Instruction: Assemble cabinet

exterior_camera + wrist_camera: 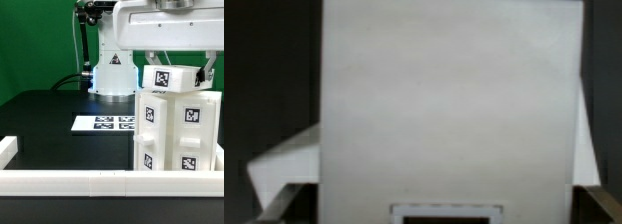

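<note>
The cabinet [180,125] is a tall white boxy body with black-and-white tags, standing at the exterior view's right. My gripper [177,72] is directly above it, with one finger on each side of the tagged block at its top. In the wrist view the tagged block's plain white top [438,100] fills the space between my fingers [283,205], which press against its two sides. A tag edge shows by the gripper [441,206]. The gripper is shut on the tagged block.
The marker board [105,123] lies flat on the black table at the exterior view's middle. A long low white rail [70,180] runs along the front and up the left edge. The arm's base [110,75] stands at the back.
</note>
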Robot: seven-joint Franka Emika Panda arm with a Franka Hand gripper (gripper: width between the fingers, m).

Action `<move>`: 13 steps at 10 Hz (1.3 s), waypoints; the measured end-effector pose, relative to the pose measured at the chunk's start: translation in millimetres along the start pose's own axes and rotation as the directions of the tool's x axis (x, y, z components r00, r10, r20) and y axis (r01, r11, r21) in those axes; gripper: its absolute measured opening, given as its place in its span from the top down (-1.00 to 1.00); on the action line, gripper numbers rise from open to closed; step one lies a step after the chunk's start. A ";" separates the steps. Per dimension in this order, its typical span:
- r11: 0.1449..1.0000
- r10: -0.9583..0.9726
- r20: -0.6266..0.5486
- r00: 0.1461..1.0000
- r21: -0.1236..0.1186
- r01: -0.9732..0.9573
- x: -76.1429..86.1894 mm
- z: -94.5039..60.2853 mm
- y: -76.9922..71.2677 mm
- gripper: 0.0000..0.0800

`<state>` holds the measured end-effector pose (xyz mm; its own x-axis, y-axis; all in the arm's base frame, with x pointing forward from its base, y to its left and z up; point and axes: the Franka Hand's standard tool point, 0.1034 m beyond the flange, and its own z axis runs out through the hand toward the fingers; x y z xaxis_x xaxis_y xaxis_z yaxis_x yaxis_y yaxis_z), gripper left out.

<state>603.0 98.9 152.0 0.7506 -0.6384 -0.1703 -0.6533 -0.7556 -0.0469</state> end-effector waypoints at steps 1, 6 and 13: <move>0.991 0.131 -0.006 0.991 0.021 -0.131 0.3 -0.6 -2.4 -0.39; 0.883 0.466 0.001 0.885 0.064 -0.465 3.5 -1.2 -5.4 -0.39; 0.556 0.809 0.078 0.583 0.225 -0.800 1.5 7.5 -5.6 -0.59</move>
<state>607.0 103.3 144.6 -0.0983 -0.9720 -0.2137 -0.9860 0.1241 -0.1110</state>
